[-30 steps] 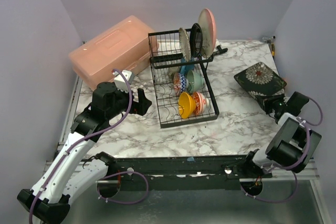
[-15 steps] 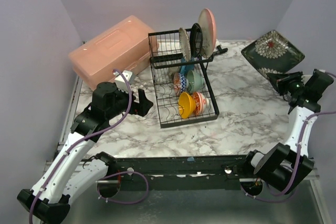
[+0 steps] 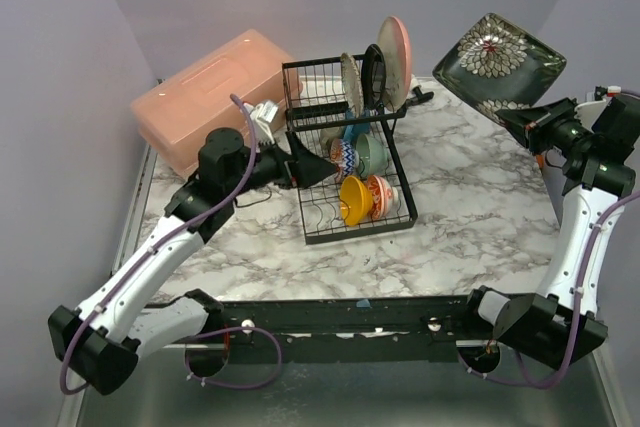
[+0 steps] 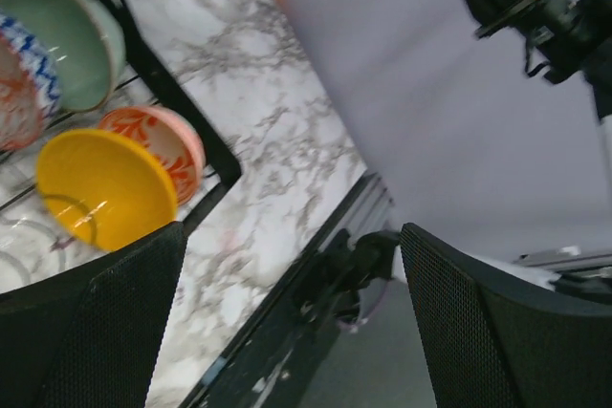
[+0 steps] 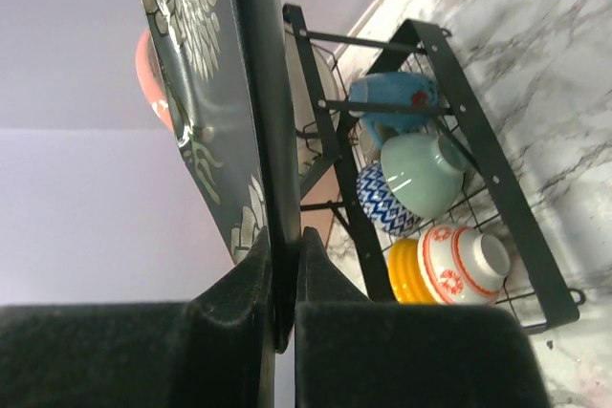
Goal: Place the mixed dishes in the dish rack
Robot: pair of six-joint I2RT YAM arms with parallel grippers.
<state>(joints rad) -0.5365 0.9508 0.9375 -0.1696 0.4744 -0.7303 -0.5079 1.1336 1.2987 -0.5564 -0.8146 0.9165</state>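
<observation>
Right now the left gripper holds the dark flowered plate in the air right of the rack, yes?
No: the right gripper holds it. The dark flowered plate is in the air right of the rack, as the top external view shows.

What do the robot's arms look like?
The left arm and right arm have white tube-shaped links and chunky black joints. A thin purple cable runs along each. The left gripper and right gripper are black; the fingers have a fine mesh texture.

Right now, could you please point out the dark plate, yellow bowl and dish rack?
dark plate (image 3: 498, 64), top view, its flowered face.
yellow bowl (image 4: 103, 188), left wrist view, its middle.
dish rack (image 3: 360, 231), top view, near base bar.
</observation>
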